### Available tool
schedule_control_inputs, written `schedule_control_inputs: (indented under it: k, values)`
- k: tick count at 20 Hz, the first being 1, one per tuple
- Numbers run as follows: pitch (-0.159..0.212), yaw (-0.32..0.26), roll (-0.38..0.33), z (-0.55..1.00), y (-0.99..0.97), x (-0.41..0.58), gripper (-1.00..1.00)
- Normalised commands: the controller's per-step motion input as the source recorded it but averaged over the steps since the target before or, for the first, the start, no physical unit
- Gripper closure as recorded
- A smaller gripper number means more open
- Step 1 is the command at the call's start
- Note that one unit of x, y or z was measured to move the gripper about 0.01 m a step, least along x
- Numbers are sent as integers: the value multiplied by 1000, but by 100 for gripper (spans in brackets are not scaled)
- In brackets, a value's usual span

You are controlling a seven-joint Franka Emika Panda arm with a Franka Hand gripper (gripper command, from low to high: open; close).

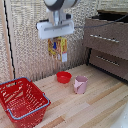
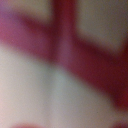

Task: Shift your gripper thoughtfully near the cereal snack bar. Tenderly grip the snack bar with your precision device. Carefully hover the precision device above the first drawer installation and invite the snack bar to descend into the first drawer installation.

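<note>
Your gripper (image 1: 58, 39) hangs high over the far part of the table (image 1: 95, 107), its jaws clamped on the top edge of the snack bar (image 1: 58, 48). The bar dangles below the white head, clear of the table, in front of the woven wall panel (image 1: 30, 35). To the exterior view's right of it sits the cabinet, and the top drawer (image 1: 106, 38) shows its silver handle, with a like drawer front (image 1: 111, 62) beneath. Below the bar you see a red bowl (image 1: 63, 77) on the table, and a pink cup (image 1: 80, 84) just beside it. A red basket (image 1: 22, 99) sits near, at the left. The wrist view is only a red and pale blur.
</note>
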Motion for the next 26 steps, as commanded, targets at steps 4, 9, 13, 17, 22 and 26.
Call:
schedule_control_inputs:
  k: [4, 9, 13, 17, 22, 26]
  values:
    - [-67, 7, -125, 799, -114, 79, 100]
    - [-21, -4, -131, 779, -315, -22, 100]
    - [-11, 0, -47, 787, -689, -58, 100]
    - [0, 0, -27, 905, -716, -67, 100]
    - [-27, 7, 8, 999, -802, -6, 100]
    - [-84, 33, 50, 934, -886, 0, 100]
